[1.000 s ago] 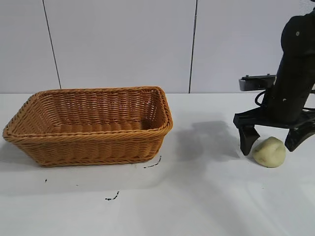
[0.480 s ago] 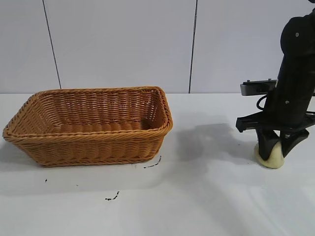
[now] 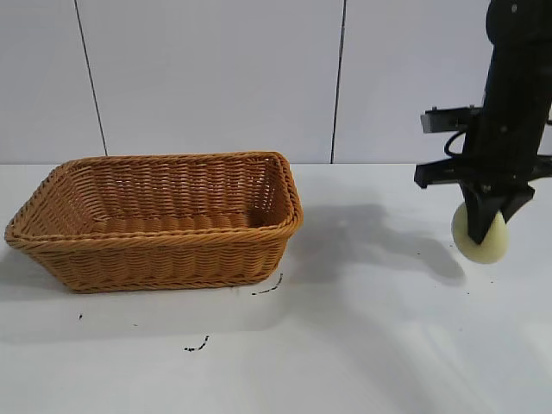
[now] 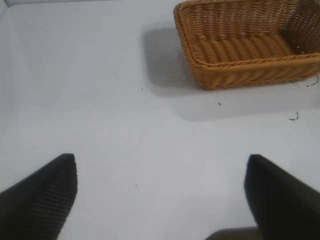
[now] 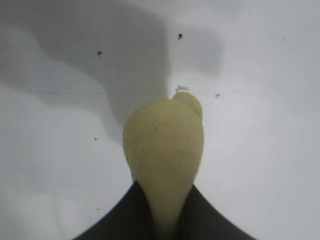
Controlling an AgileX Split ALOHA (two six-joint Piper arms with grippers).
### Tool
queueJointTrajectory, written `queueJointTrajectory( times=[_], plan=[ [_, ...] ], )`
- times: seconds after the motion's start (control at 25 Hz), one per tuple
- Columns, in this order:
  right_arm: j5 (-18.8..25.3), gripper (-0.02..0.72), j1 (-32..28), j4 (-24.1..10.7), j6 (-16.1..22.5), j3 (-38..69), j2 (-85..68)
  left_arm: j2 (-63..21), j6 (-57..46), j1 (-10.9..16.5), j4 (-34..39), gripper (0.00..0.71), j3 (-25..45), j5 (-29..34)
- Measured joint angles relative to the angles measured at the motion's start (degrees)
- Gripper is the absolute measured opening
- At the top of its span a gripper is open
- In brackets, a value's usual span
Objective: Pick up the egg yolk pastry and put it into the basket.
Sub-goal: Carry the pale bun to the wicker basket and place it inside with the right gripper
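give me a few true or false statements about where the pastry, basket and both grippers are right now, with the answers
1. The right gripper is shut on the egg yolk pastry. True.
2. The pastry rests on the table. False: it hangs clear of the surface, pinched between the fingers.
3. The basket has nothing in it. True.
4. The pastry is directly over the basket. False: it is well off to the basket's right in the exterior view, over bare table.
5. The left gripper is closed on the basket's rim. False: it is open over bare table, apart from the basket.
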Motion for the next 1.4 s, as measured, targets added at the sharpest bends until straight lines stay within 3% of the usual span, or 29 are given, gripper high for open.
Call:
queueJointTrajectory(
  times=[0.24,0.56,0.76,1.0,1.16,1.4],
  plan=[
    [0.25,0.035,5.78,-1.94,0.25,-11.49,0.00,0.00,0.00,0.00,0.00,0.693,0.00,0.00],
    [-0.89,0.034,12.90,-4.03,1.19,-15.32,0.42,0.00,0.00,0.00,0.00,0.693,0.00,0.00],
    [-4.59,0.034,19.17,-3.59,1.19,-15.32,2.17,0.00,0.00,0.00,0.00,0.693,0.00,0.00],
    [-11.97,0.034,26.28,-2.94,1.19,-15.32,6.51,0.00,0.00,0.00,0.00,0.693,0.00,0.00],
    [-17.02,0.034,28.16,-2.07,2.23,-15.32,10.07,0.00,0.00,0.00,0.00,0.693,0.00,0.00],
    [-21.51,0.034,28.36,1.89,2.51,-15.32,16.47,0.00,0.00,0.00,0.00,0.693,0.00,0.00]
  ],
)
